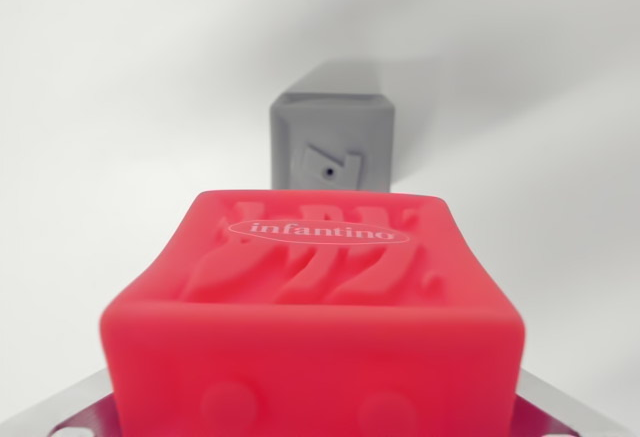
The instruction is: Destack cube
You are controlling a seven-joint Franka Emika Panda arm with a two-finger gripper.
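A red soft cube (315, 297) with the raised word "infantino" fills the lower half of the wrist view, very close to the camera and slightly blurred. It sits between the jaws of my gripper (318, 412); only metal finger parts (62, 415) show at the bottom left and bottom right corners, pressed against the cube's sides. The fingertips are hidden behind the cube. Beyond it, a grey cube (332, 145) with an embossed face rests on the white surface, apart from the red one and farther from the camera.
A plain white surface (120, 107) surrounds both cubes. The grey cube casts a soft shadow (400, 77) toward the top of the view.
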